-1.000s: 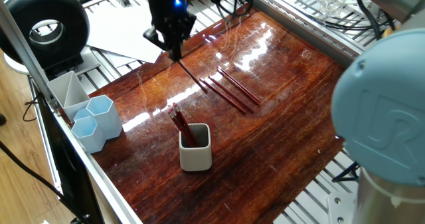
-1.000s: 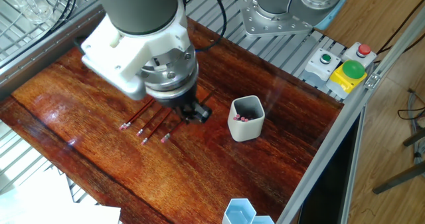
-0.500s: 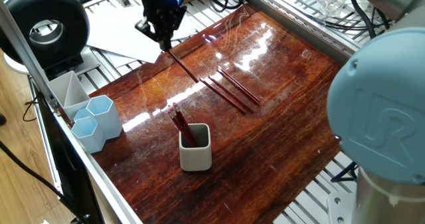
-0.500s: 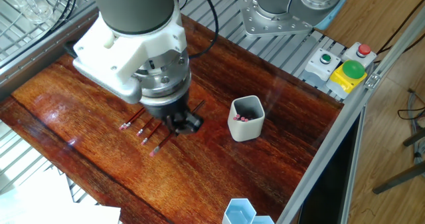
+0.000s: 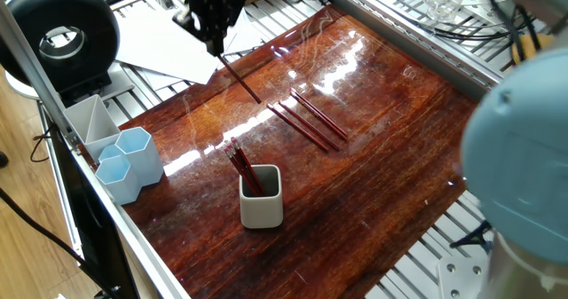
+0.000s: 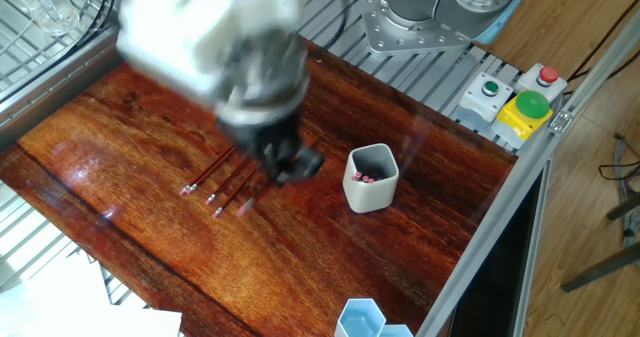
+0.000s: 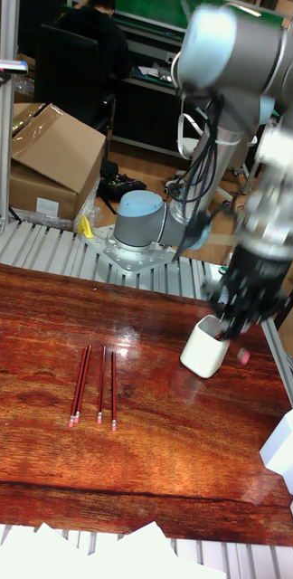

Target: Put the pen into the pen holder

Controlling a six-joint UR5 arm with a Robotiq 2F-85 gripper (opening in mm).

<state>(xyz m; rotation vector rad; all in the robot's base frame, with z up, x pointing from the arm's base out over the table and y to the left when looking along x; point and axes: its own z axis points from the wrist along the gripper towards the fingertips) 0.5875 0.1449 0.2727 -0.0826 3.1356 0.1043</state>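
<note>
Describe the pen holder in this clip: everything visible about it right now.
The pen holder is an off-white, rounded-square cup with thick walls and a darker grey inside, plastic by the look of it. It stands upright on the glossy wooden table, toward the edge nearest the pale blue hexagonal cups. Several dark red pens already stand in it, leaning out over one corner. Nothing else touches it.

Table (image 5: 373,184): wood-grained, reddish-brown, highly glossy, glare is reflected. Pen holder (image 5: 262,208): off-white, matt, smooth. Hexagonal cups (image 5: 133,157): pale blue, smooth plastic look. Frame rails (image 6: 420,67): ribbed bare metal. Sheets (image 5: 160,37): white paper.
</note>
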